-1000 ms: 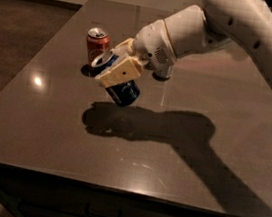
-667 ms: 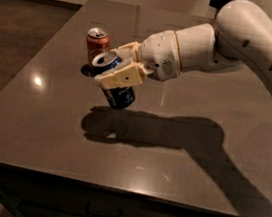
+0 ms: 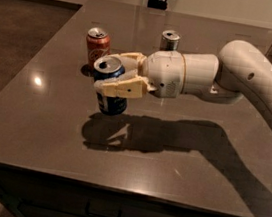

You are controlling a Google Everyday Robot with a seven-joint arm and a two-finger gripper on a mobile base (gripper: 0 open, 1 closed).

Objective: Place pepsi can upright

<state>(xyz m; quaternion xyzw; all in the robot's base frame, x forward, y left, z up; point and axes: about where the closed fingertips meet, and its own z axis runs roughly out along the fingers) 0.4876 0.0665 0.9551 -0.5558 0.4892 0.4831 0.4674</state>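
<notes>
Fingers (image 3: 121, 86) are closing on the pepsi can (image 3: 111, 103) from either side, clamping its upper half; the near one is lying across the label, the far one is showing behind the rim. The gripper (image 3: 108, 76) is reaching in from 3 o'clock, wrist level, over the table (image 3: 43, 122) left of centre.

The can is hanging top-up, leaning slightly, open end facing upward. Its shadow (image 3: 117, 134) is falling apart from its base, so it is likely riding clear of the table.

A red can (image 3: 97, 47) is standing just beside it at 11 o'clock; a silver can (image 3: 170, 40) is standing farther off at 1 o'clock.

Step in hand, as judged: carrying is done and set-down is pending. The next move is calling for levelling the lean, lowering straight until the base is seating flat, then opening without brushing the red can.
</notes>
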